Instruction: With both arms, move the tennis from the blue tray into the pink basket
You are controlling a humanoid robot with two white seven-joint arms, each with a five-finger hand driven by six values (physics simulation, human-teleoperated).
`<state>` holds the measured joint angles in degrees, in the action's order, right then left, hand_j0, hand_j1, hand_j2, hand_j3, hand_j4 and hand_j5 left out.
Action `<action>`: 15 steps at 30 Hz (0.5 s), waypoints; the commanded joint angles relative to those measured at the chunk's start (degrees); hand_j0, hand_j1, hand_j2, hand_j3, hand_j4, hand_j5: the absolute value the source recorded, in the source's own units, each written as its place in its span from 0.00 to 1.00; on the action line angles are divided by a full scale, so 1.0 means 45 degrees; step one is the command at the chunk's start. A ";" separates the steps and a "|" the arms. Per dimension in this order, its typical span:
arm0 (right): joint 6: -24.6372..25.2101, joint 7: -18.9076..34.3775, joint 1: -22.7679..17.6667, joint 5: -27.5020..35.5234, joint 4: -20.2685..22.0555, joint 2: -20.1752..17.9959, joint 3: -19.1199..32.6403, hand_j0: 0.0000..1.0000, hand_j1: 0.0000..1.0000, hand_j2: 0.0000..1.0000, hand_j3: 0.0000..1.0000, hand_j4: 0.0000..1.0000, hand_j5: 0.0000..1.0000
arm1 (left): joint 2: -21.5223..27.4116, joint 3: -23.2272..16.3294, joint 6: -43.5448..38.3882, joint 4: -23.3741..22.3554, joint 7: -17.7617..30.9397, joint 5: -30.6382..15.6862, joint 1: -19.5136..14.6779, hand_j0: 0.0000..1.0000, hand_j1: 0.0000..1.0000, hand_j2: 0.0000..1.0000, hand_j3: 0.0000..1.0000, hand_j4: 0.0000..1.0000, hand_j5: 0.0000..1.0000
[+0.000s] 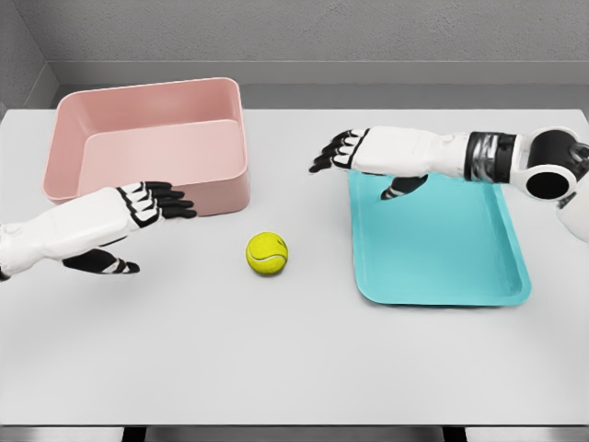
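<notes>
Ball (pixel 267 253) sits on the counter (pixel 276 359), left of the tray (pixel 442 249) and clear of it, just in front of the basket (pixel 147 147) near its front right corner. Left hand (pixel 147 207) left of ball, fingers extended, holding nothing. Right hand (pixel 345 152) over the tray's far left corner, fingers loosely spread, empty

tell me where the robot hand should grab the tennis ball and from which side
Probably cup the tennis ball across its middle from its left: it is round, sits free on the table, and the open left robot hand is nearest that side.
</notes>
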<state>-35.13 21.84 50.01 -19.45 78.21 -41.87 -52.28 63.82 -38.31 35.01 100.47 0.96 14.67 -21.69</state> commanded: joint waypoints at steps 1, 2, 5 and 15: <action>0.0028 -0.0890 -0.0097 0.0161 0.0041 -0.1808 0.0972 1.00 1.00 1.00 1.00 1.00 1.00 | -0.0589 -0.0042 -0.0002 0.0076 0.0020 -0.0037 -0.0062 1.00 1.00 1.00 1.00 1.00 1.00; 0.0028 -0.0890 -0.0313 0.0161 -0.0095 -0.1868 0.1460 1.00 1.00 1.00 1.00 1.00 1.00 | -0.0823 -0.0062 -0.0002 0.0095 0.0176 -0.0017 -0.0277 1.00 1.00 1.00 1.00 1.00 1.00; 0.0028 -0.0850 -0.0509 0.0200 -0.0154 -0.2336 0.1598 1.00 1.00 1.00 1.00 1.00 1.00 | -0.1624 -0.0159 -0.0002 0.0115 0.0840 0.0022 -0.0765 1.00 1.00 1.00 1.00 1.00 1.00; 0.0028 -0.0479 -0.0508 0.0161 0.0373 -0.2200 0.1871 1.00 1.00 1.00 1.00 1.00 1.00 | -0.3772 -0.0706 -0.0002 0.0056 0.1954 0.0471 -0.2172 1.00 1.00 1.00 1.00 1.00 1.00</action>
<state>-35.10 19.66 47.72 -19.03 79.41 -51.61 -43.93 48.41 -40.96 35.04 100.79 9.29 16.26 -31.55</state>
